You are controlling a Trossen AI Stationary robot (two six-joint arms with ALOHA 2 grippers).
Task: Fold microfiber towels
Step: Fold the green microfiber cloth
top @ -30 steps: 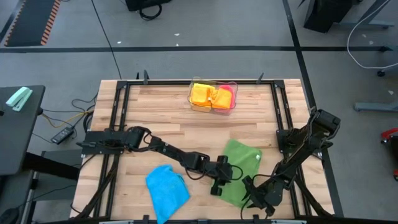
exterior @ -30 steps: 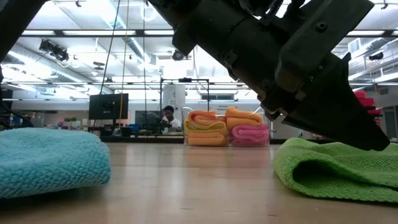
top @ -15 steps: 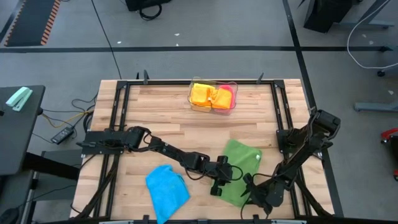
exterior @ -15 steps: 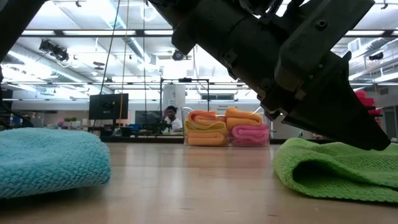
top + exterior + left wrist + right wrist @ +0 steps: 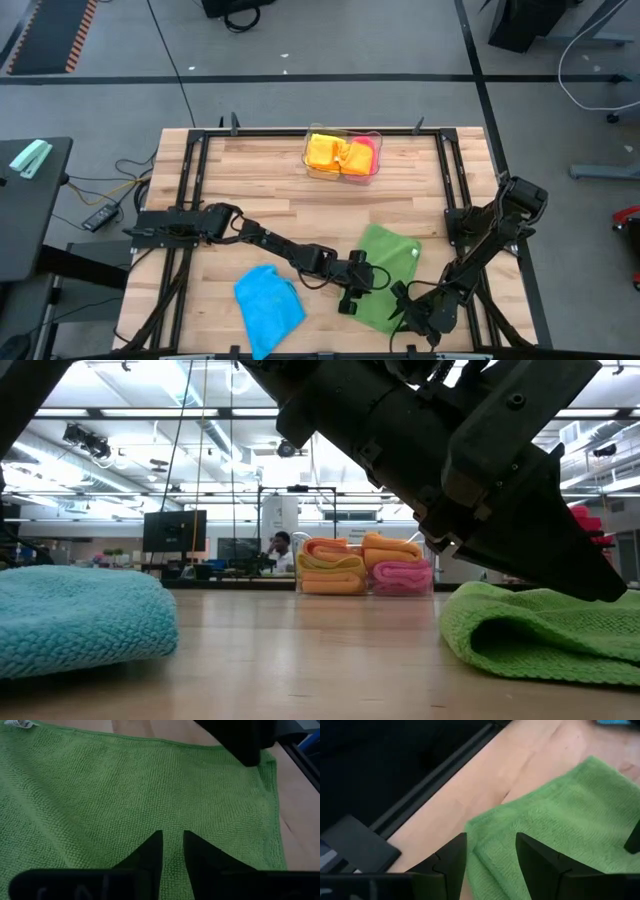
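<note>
- The right pincer [image 5: 487, 865] sits lowest on the near side of the desk [image 5: 270, 195], at the green towel's [image 5: 388, 275] near corner; its fingers stand apart with the folded corner edge running between them, though I cannot tell whether they are pressing it.
- The left pincer [image 5: 172, 857] is over the same towel's middle, its fingers [image 5: 150, 855] drawn narrowly together with only a thin slot between; whether cloth is pinched in that slot I cannot tell.
- The green towel lies slantwise, its long axis running from the near corner by the right pincer away to the far right. Both arms are at it, the right one nearer its free corner, so the fold most likely turns on carrying that near edge away across the cloth.
- The blue towel [image 5: 268, 308] lies bunched at the near left, apart from both arms.
- Farthest off, the clear tray [image 5: 341, 172] at the desk's far edge holds folded orange, yellow and pink towels [image 5: 362, 565].
</note>
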